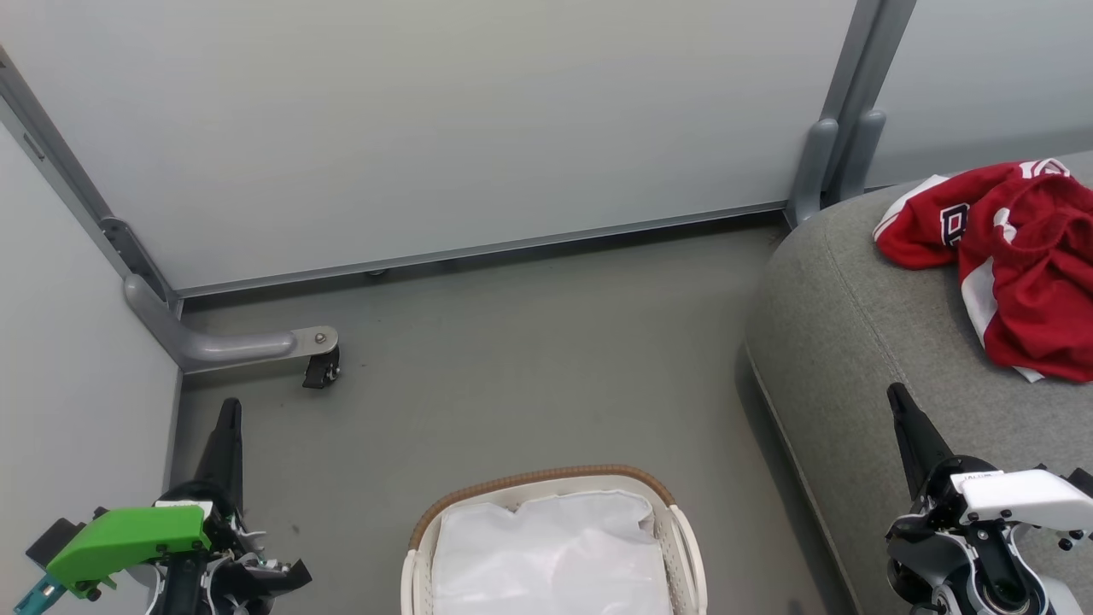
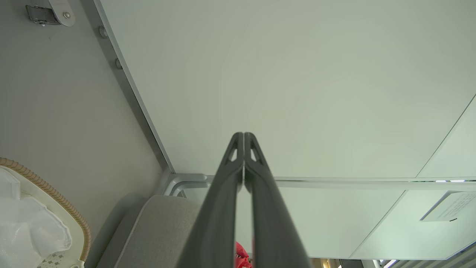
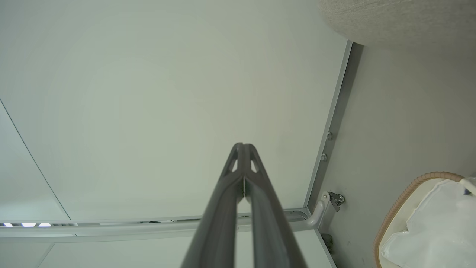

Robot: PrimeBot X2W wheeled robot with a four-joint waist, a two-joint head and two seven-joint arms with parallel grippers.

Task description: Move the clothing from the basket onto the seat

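- My left pincer [image 1: 229, 420] hangs to the left of the basket [image 1: 546, 477], above the floor [image 1: 512, 359]. Its two fingers are pressed together at the tips and grip nothing.
- My right pincer [image 1: 898, 400] hangs to the right of the basket, over the near edge of the seat [image 1: 845, 342]. It is clenched in the same way and carries nothing.
- Both point up and away from the basket, well apart from it and from the cloth. I take this for a resting pose: tucked and closed, so no finger can snag the rim or the fabric.
- The clothing [image 1: 1025, 256] lies right of the basket and beyond it, heaped on the seat and well apart from the basket. It is red, with white stripes and dark letters showing. I judge it to be both garments, though the folds stop me from telling them apart.
- It lies bunched, not spread, as soft cloth settles when dropped.
- The basket stands upright on the floor just beside the seat, handy for a short carry.
- Inside it I see the white liner [image 1: 546, 547], crumpled. The nearest part is cut off by the picture's edge.
- From this I judge the move done, or nearly so.
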